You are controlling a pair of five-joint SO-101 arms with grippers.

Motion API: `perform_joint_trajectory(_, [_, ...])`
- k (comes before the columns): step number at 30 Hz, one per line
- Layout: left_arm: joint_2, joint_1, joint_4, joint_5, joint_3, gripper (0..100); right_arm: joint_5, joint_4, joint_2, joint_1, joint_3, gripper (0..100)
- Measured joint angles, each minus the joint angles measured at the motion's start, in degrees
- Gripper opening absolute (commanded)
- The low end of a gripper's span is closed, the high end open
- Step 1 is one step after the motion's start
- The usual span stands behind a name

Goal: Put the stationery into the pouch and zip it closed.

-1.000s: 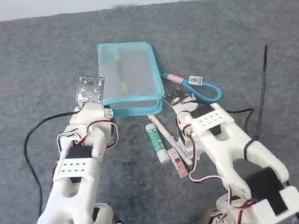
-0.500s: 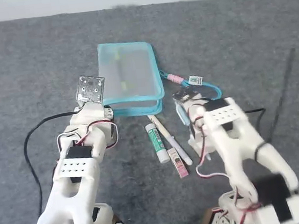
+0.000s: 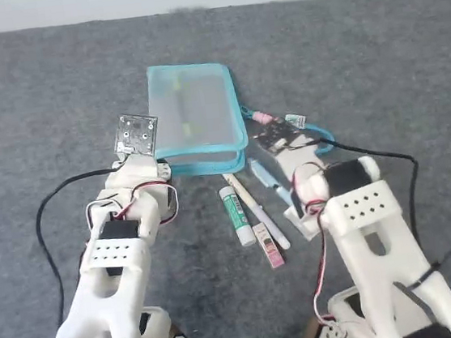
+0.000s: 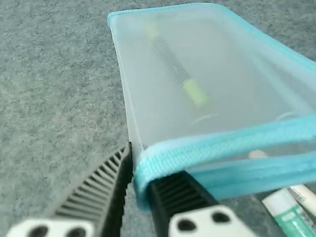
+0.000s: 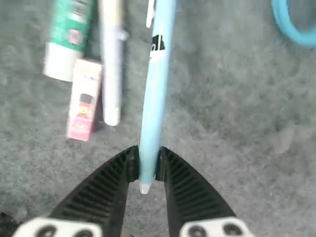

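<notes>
The translucent teal pouch (image 3: 196, 123) lies flat at the table's middle, with a green-tipped pen (image 4: 178, 75) inside it. My left gripper (image 3: 164, 170) is shut on the pouch's near left corner, and the zipper edge (image 4: 140, 180) sits pinched between its jaws. My right gripper (image 5: 146, 165) is shut on the end of a light blue pen (image 5: 158, 74), which points toward the pouch (image 4: 207, 103). That blue pen (image 3: 265, 174) lies just right of a glue stick (image 3: 236, 214), a white pen (image 3: 256, 208) and a pink eraser (image 3: 270, 247).
A blue lanyard loop (image 3: 311, 136) with a pink tag trails from the pouch's right side, close to the right gripper (image 3: 290, 202). Black cables run beside both arms. Grey carpet covers the table.
My right arm has risen, lifting the blue pen. The left arm and the pouch have stayed still.
</notes>
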Motion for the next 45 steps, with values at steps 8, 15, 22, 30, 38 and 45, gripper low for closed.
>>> perform_joint_trajectory(8, [0.00,0.00,0.00,0.00,0.00,1,-2.64,3.96,0.00,-3.43,-12.57,1.4])
perform_joint_trajectory(15, [0.00,0.00,0.00,0.00,0.00,1,-2.37,12.66,-0.09,-3.78,-21.80,1.4])
perform_joint_trajectory(22, [0.00,0.00,0.00,0.00,0.00,1,-2.37,16.88,-0.70,-3.87,-25.85,0.9])
perform_joint_trajectory(30, [0.00,0.00,0.00,0.00,0.00,1,-2.55,19.25,-0.70,-10.02,-32.97,0.9])
perform_joint_trajectory(38, [0.00,0.00,0.00,0.00,0.00,1,-3.16,18.37,-0.70,-10.64,-34.20,0.9])
perform_joint_trajectory(45, [0.00,0.00,0.00,0.00,0.00,1,-4.75,17.05,-0.70,-10.64,-34.20,0.9])
